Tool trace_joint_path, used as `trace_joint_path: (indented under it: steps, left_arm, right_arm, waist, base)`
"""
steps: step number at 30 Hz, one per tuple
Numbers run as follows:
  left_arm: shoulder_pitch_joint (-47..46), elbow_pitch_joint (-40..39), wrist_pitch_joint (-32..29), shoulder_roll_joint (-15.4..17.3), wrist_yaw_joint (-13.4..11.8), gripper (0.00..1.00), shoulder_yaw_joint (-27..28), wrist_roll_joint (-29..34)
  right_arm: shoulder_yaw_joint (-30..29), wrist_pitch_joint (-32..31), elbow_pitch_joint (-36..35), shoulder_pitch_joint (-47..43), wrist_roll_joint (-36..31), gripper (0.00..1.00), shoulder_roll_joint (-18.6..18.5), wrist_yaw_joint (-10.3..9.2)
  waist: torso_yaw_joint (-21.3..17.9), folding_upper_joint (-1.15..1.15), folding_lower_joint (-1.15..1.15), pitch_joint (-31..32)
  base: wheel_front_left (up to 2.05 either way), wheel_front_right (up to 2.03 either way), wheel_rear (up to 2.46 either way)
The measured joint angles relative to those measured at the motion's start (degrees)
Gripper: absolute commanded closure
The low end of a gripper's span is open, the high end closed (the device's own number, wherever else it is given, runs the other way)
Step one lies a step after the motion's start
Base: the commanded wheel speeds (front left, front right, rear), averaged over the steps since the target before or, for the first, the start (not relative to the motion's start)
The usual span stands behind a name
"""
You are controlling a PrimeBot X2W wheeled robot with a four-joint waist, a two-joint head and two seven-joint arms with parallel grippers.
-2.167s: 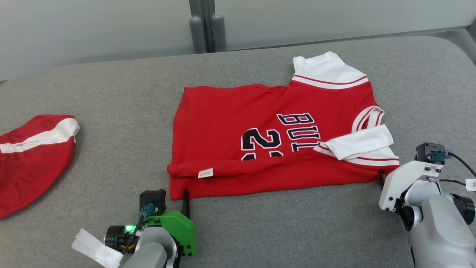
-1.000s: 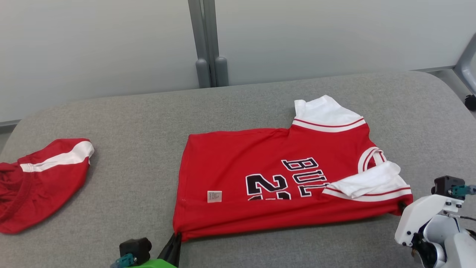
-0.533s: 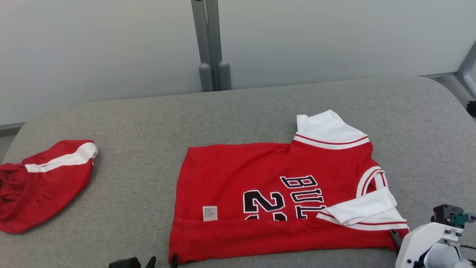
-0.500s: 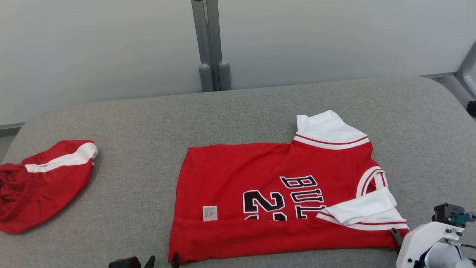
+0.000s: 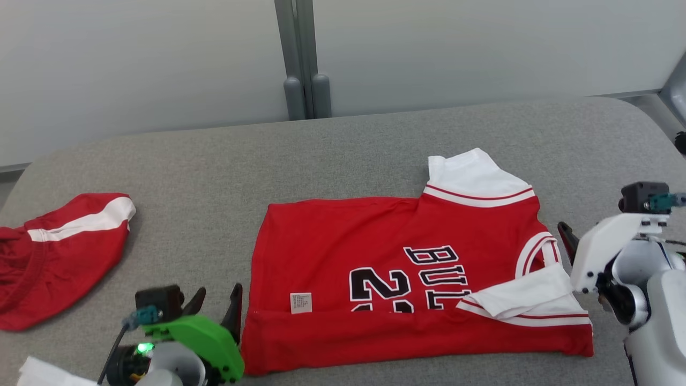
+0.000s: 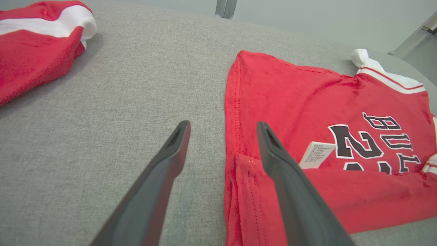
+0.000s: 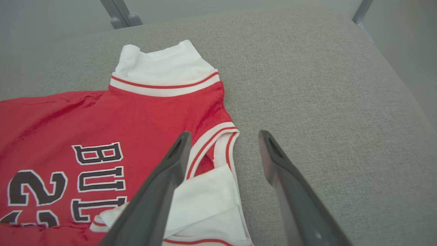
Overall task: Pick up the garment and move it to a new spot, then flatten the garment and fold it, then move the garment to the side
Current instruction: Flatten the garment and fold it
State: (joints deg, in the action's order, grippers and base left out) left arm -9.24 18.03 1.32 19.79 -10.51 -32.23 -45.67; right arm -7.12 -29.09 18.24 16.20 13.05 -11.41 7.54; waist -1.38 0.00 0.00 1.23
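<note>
The garment [image 5: 407, 279], a red jersey with white sleeves and black lettering, lies flat on the grey padded table [image 5: 375, 139]. Its near edge is folded up over the front, with a white label [image 5: 300, 302] showing. My left gripper [image 5: 214, 308] stands open just off the jersey's near left corner, holding nothing. In the left wrist view, the left gripper [image 6: 222, 128] straddles the jersey's [image 6: 307, 112] left hem. My right gripper [image 5: 571, 241] is open beside the collar end. In the right wrist view, the right gripper [image 7: 224, 136] hangs over the armhole of the jersey [image 7: 102, 123], empty.
A second red garment with a white stripe [image 5: 53, 252] lies bunched at the table's far left and is also in the left wrist view [image 6: 37, 41]. Two grey posts [image 5: 300, 96] stand against the pale wall behind the table. Bare grey surface [image 7: 324, 102] lies right of the jersey.
Both grippers were already open at the jersey's near corners. They have drawn back from the cloth, the right one moving up beside the collar. The head camera has shifted.
</note>
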Motion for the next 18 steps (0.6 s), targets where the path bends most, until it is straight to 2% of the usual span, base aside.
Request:
trace_joint_path:
  steps: [4,10,18]
  left_arm:
    - [-8.2,3.4,-5.2,-1.9,0.7,0.0,-1.2,-0.1]
    - [-21.7,11.8,-11.3,-5.5,1.9,0.0,-2.7,0.4]
    - [-32.5,21.3,-14.9,-8.8,3.5,0.0,-4.2,1.3]
  right_arm:
    - [2.9,-1.4,3.4,7.2,1.5,0.0,-0.2,-0.01]
    - [7.0,0.5,10.3,17.9,1.0,0.0,-0.3,-0.02]
    - [9.3,5.0,16.4,29.4,0.3,0.0,0.0,-0.01]
  waist:
    - [0.0,0.0,0.0,-1.8]
    - [0.0,0.0,0.0,-5.9]
    - [-0.2,0.0,0.0,-12.1]
  base:
    - [0.0,0.0,0.0]
    - [0.0,0.0,0.0]
    - [0.0,0.0,0.0]
